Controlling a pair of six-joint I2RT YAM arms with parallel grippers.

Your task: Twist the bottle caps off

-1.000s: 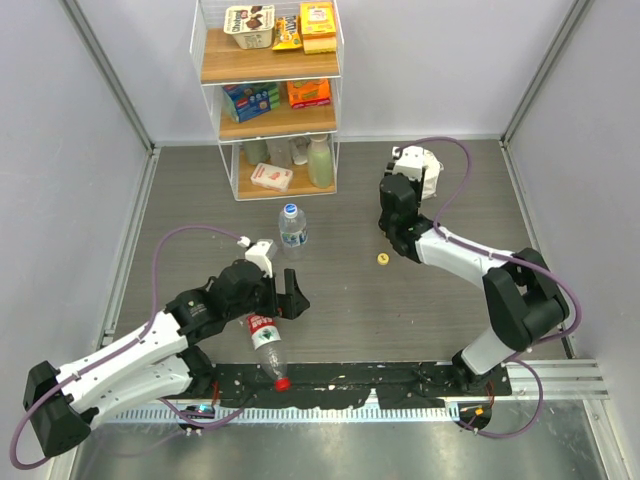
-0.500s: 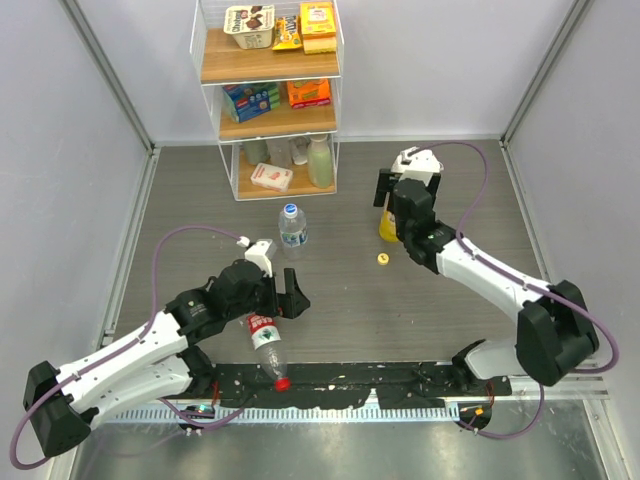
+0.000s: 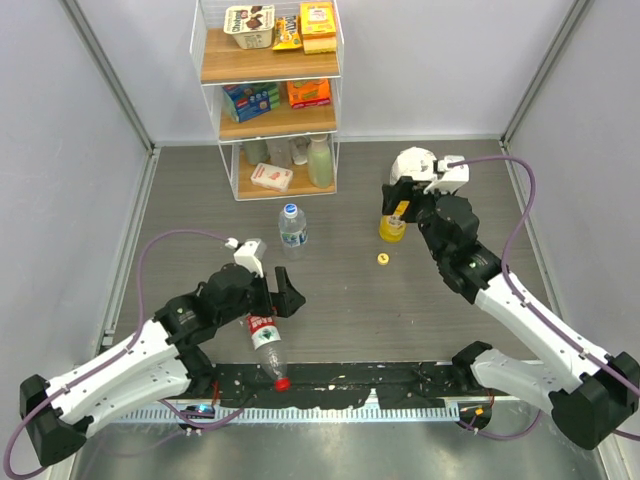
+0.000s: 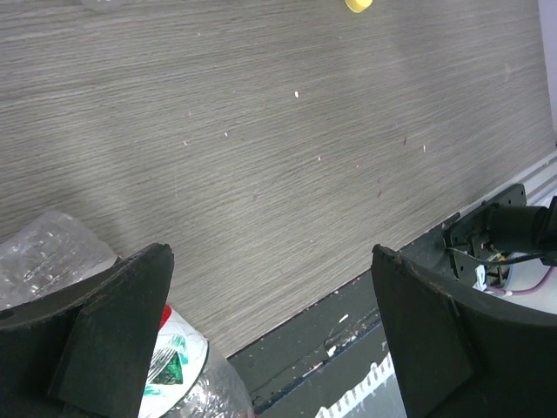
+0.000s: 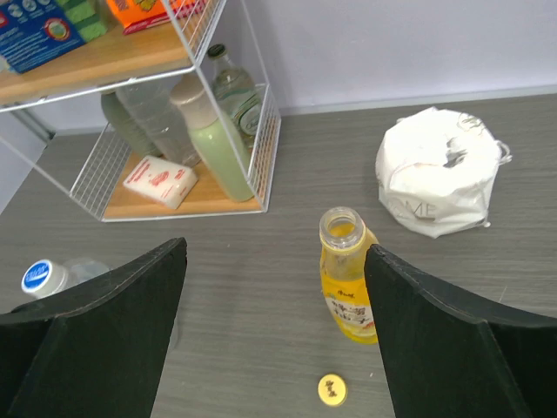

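Three bottles occupied the table (image 3: 340,300): yellow bottle (image 3: 391,226) uncapped, upright centre right; blue-label bottle (image 3: 291,226) upright at centre; red-label bottle (image 3: 264,335) lying lower centre, red cap (image 3: 283,382) fitted. One yellow cap (image 3: 382,259) lay loose near the yellow bottle; one shelf rack (image 3: 268,90) stood upper centre. Left gripper (image 4: 270,252) and right gripper (image 5: 274,252) jaws stood wide, empty.

left wrist view: the red-label bottle (image 4: 178,370) is cut by the lower edge and partly hidden behind a finger (image 4: 104,331) of the left claw (image 4: 270,261); the yellow cap (image 4: 358,4) is clipped at the top. right wrist view: a finger (image 5: 87,331) of the right claw (image 5: 274,252) covers part of the blue-label bottle (image 5: 52,274). the yellow bottle (image 5: 348,296) has label print too small to read.
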